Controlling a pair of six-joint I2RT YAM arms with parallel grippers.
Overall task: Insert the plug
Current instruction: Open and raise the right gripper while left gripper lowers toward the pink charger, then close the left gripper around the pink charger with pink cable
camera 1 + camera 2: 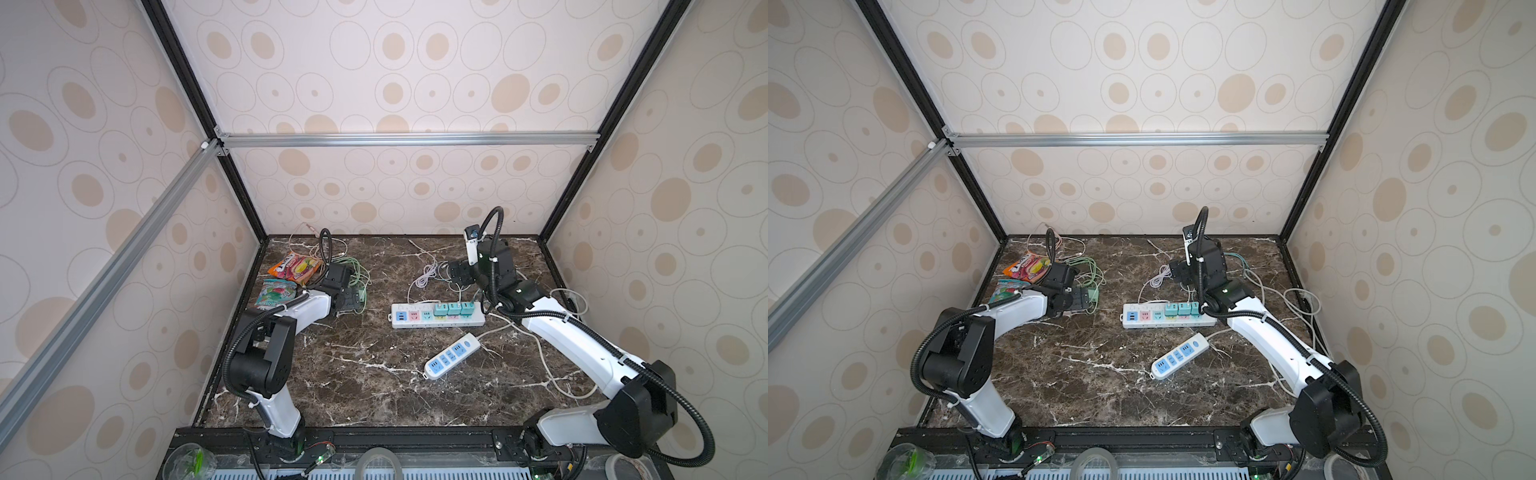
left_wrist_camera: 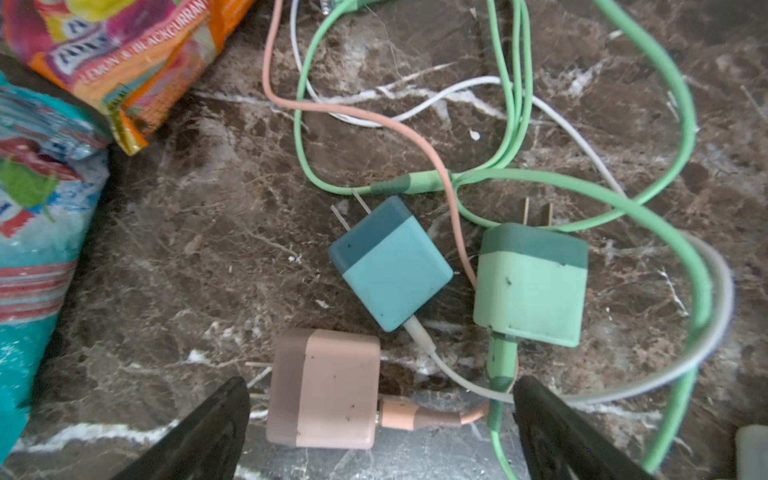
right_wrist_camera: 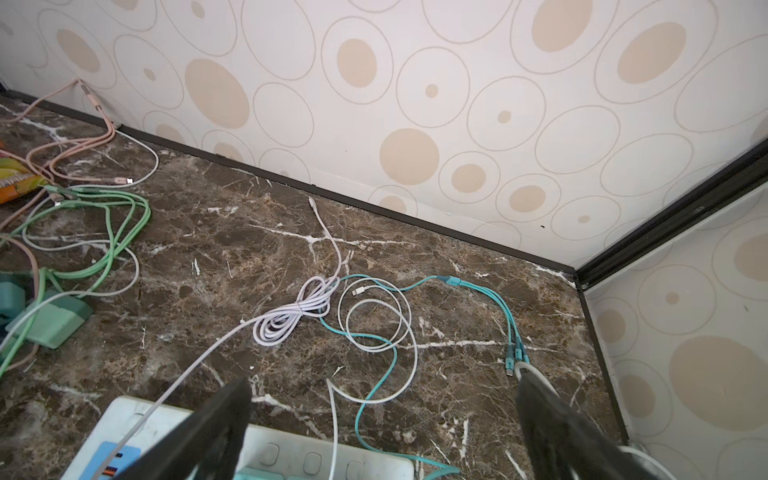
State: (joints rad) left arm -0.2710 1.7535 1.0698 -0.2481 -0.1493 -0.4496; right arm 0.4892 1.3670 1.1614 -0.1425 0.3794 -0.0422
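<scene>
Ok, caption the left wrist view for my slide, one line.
Open left gripper framing the pink plug; blue plug and green plug lie beside it among tangled cables.

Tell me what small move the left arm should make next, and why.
Probably lower the open left fingers and close them on the pink plug: it lies loose on the table between them, not yet held.

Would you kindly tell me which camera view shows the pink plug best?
The left wrist view: the pink plug lies close-up and unobstructed, with its body and cable clear. In both top views the left end effector hides it; the right wrist view misses it.
</scene>
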